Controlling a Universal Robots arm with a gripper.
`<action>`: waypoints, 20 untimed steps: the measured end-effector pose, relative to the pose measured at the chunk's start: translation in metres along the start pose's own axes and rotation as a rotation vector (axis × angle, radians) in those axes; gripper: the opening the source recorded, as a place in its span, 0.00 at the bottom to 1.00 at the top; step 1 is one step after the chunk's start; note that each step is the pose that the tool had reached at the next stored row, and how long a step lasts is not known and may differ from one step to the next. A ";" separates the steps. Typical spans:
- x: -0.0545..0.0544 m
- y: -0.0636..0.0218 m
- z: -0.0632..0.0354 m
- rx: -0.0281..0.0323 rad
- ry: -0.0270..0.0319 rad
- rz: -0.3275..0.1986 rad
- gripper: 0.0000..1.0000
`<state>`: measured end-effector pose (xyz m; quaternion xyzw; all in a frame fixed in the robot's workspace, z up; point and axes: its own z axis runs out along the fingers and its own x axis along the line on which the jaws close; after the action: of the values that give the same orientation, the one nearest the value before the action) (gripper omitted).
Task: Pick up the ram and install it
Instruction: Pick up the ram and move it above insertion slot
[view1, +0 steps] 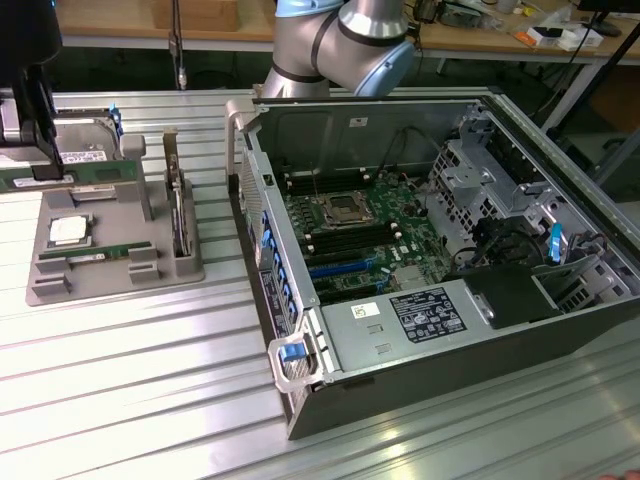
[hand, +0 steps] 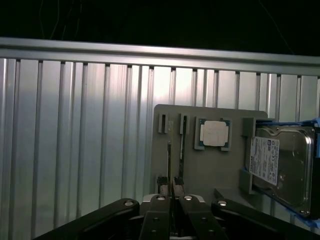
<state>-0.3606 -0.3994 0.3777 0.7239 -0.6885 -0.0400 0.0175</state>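
Where jaws meet, ram clamped between

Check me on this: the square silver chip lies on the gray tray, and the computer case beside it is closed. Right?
Not quite. The case is open, not closed: the exterior view looks straight in at its motherboard. The rest holds: the chip lies on the gray tray beside the case.
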 end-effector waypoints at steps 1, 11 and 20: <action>0.000 -0.0073 -0.0006 -0.0120 -0.0006 -0.001 0.13; 0.002 -0.0369 -0.0030 -0.0735 -0.0034 -0.004 0.13; 0.002 -0.0342 -0.0027 -0.0137 -0.0002 -0.006 0.13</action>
<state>-0.3263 -0.3993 0.3776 0.7257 -0.6862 -0.0448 0.0222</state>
